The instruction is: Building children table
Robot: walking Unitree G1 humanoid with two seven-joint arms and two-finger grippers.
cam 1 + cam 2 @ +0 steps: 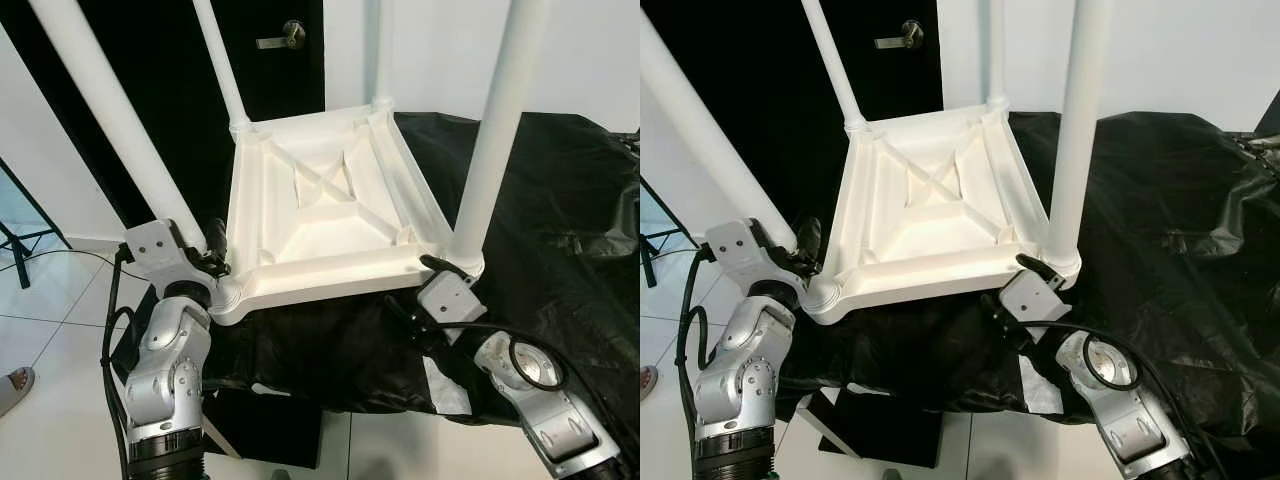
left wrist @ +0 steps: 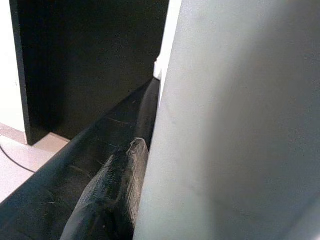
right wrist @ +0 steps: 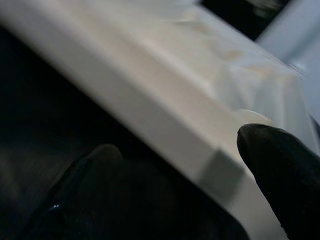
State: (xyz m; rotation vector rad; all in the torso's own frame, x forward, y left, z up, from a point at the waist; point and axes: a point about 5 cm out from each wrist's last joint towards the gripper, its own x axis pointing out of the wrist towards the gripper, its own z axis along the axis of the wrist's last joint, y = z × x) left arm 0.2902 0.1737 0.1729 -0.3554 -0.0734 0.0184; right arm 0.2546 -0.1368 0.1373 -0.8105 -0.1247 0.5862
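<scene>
Left eye view: white children's table (image 1: 325, 205) lies upside down on a desk draped in black plastic sheet (image 1: 560, 220), its ribbed underside facing up. Four white legs rise from the corners: near-left leg (image 1: 110, 110) leans out toward the robot's left, near-right leg (image 1: 495, 130) stands close to upright, and two far legs (image 1: 222, 65) stand at the back corners.

Left gripper (image 1: 214, 252) sits at the near-left corner, at the foot of the near-left leg. Left wrist view shows one black finger (image 2: 112, 200) lying flat against the white leg (image 2: 235, 125); the other finger is hidden behind it (the jaws look closed around the leg).

Right gripper (image 1: 1038, 270) is at the near-right corner. Right wrist view, blurred: the white table edge (image 3: 165, 120) runs between the two black fingers (image 3: 280, 160), one above the edge and one below, so the jaws straddle the rim at the corner. Whether they press on it I cannot tell.

Surroundings: black door (image 1: 285, 50) with a metal lever handle (image 1: 280, 38) behind the table, white wall to the right, white tiled floor (image 1: 50, 400) at the left. A foot in a sandal (image 1: 14, 386) shows at the far left edge. A black cable (image 1: 60, 255) trails on the floor.
</scene>
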